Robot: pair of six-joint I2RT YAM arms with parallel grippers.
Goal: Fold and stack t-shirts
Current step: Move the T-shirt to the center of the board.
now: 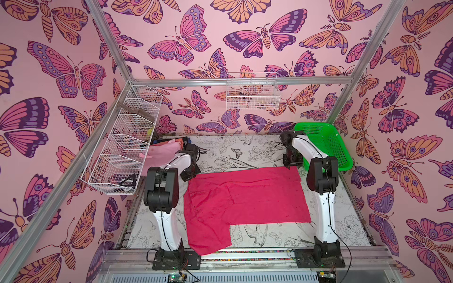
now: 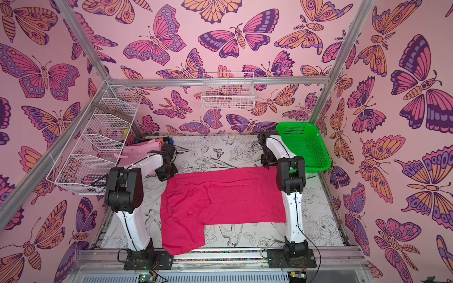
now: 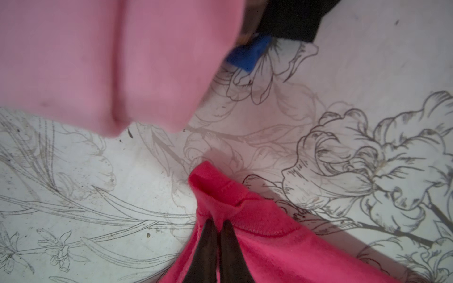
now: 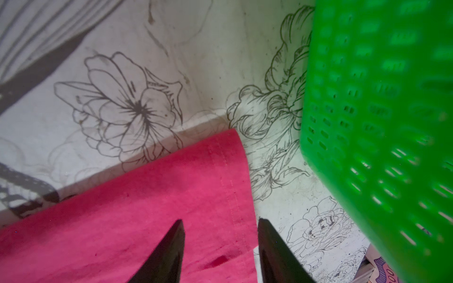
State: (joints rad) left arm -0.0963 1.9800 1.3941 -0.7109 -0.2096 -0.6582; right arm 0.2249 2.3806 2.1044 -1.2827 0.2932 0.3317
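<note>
Step in hand, by my read: grab both far corners of the crimson shirt [image 1: 245, 196] and fold the far edge toward the robot. The shirt lies flat on the desk [image 1: 245, 152] between the two arms, w/ one flap hanging off the near edge.

L end effector [image 3: 217, 223]: tips together, clamped on a bunched bit of cloth by the collar seam. R end effector [image 4: 220, 220]: tips apart, one over the cloth and one over bare desk, the stitched hem between them. Not gripping yet.

To do it well:
- R should close on the hem, both layers if poss., before any lift.
- Lift both corners level and together, else the fold goes skew.
- L's bite looks small and bunched; it may slip, so go slow.
- Keep R's lift clear of the green basket [image 1: 326, 147], which sits just beside it on the outer side.

Containers: the green basket looks empty. Wire rack [image 1: 122, 152] on the wall beyond L end effector holds small odds, too blurred to name. Wire basket [image 1: 252, 93] on the back wall looks empty. The light pink shirt [image 1: 163, 152] tops a pile just beyond L end effector, not in any container.
</note>
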